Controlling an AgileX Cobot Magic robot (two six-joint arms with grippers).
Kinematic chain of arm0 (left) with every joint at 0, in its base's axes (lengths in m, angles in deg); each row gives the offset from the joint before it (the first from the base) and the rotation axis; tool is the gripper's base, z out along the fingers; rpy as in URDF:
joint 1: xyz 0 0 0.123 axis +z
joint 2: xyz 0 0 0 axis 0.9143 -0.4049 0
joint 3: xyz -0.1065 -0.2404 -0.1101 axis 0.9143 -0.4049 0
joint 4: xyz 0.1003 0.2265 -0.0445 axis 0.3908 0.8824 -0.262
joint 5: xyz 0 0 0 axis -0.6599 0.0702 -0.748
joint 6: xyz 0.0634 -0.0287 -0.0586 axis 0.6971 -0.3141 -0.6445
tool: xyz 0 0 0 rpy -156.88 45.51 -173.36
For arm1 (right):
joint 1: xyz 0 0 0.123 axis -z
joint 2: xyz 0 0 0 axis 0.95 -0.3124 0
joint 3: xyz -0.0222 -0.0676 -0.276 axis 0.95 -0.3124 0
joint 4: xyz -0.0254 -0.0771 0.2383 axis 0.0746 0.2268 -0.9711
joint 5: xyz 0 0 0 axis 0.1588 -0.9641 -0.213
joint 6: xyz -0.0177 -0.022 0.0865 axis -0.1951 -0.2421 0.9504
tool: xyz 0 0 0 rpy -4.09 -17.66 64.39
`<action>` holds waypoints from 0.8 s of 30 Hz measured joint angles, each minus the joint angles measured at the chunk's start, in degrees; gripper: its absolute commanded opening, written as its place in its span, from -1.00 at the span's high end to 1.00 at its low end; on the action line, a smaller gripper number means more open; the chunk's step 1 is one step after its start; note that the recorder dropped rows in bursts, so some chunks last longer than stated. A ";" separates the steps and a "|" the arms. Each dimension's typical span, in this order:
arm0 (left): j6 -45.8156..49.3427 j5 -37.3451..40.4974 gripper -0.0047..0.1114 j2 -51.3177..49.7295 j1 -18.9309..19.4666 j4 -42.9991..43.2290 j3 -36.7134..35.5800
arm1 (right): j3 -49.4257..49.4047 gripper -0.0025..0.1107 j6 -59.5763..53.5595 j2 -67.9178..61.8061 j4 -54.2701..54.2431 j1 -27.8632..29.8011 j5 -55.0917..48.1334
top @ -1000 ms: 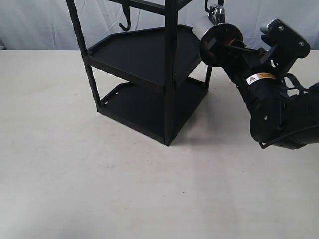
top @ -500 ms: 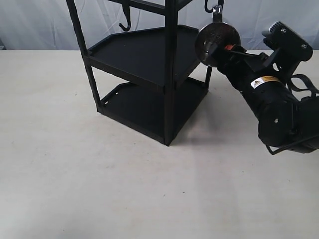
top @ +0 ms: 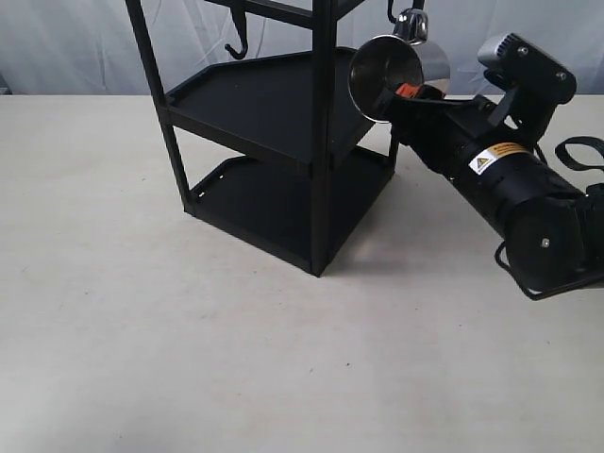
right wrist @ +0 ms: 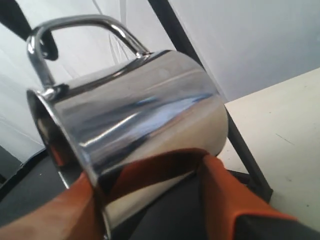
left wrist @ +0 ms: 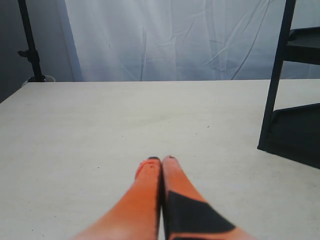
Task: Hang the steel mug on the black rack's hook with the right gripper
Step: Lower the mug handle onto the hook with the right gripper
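The right gripper (top: 406, 92) was part open at the underside of the steel mug (top: 396, 64), one finger (right wrist: 65, 210) near the mouth and the other finger (right wrist: 225, 200) nearer the base. The mug was lying on its side up in the air, just beside the black rack (top: 324, 142), with its mouth turned toward the outside camera. Its handle (top: 411, 23) pointed up, right under the small hook (top: 393, 13) at the top corner of the rack. I could not tell for sure whether the loop was on the hook yet (the picture cut off there).

To do this step well, the arm should probably make sure the loop sits over the hook's curl, then lower slowly so the hook takes the weight before the fingers move away. Moving away too soon could drop the mug.

The mug looked empty inside. The rack's tray shelves (top: 274, 99) had nothing on them.

The left gripper (left wrist: 161, 161) was pressed together, holding nothing, low over the table (left wrist: 100, 125).
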 measured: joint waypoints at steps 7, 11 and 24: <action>0.00 0.00 0.92 0.00 0.00 0.00 0.00 | 0.00 0.07 1.25 0.25 2.02 0.00 -0.50; 0.00 0.00 0.92 0.00 0.00 0.00 0.00 | 0.00 -0.04 1.38 0.85 2.85 0.00 -1.48; 0.00 0.00 0.92 0.00 0.00 0.00 0.00 | -0.02 -0.10 3.39 3.11 8.15 0.00 -5.06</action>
